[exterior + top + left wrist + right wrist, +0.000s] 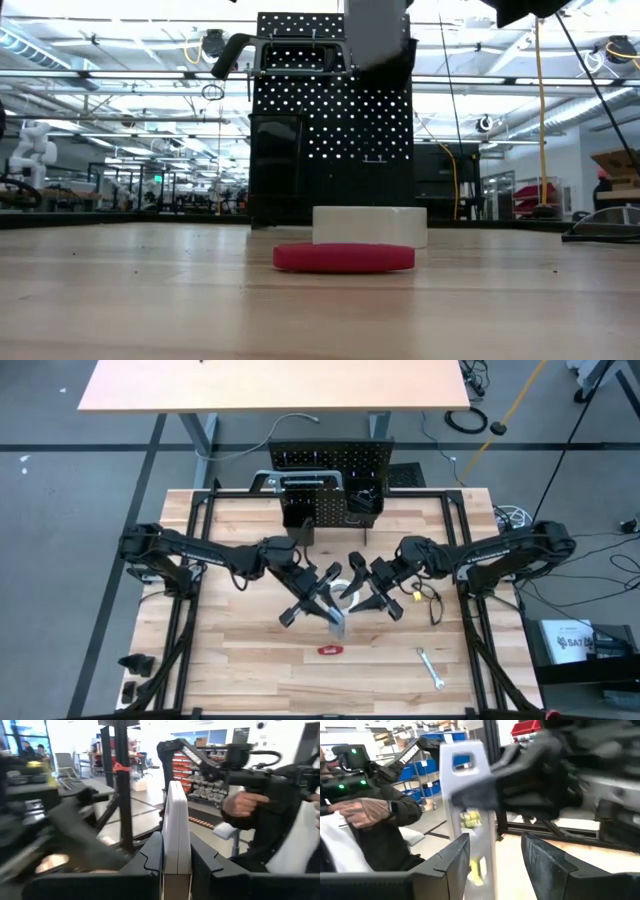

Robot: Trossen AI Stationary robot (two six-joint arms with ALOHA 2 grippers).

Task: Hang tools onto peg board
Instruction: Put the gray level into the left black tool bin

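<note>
Two dark grippers meet above the middle of the table, just in front of the peg board (330, 465). That board is an upright black perforated panel with two black box-shaped bins hanging on its face, and a grey hacksaw with a dark handle hangs on its front, below the top edge. The left gripper (176, 862) is clamped on a silver level (176, 827), a flat pale bar held edge-on between its two fingers and lifted clear of the tabletop. The right gripper (492, 857) sits close beside it with its fingers spread apart; the level (467, 795), showing a yellow-green vial and a cut-out near its end, stands between them, and whether either finger touches it cannot be told. One white tape roll (370, 226) lies flat on the table (250, 670) in front of the board. One red-handled tool (344, 258) lies farther from the board than the roll, toward the table's near edge. One small wrench (430, 668) lies to the red tool's right, also well away from the board. A person's hand (242, 805) shows in the room behind.
</note>
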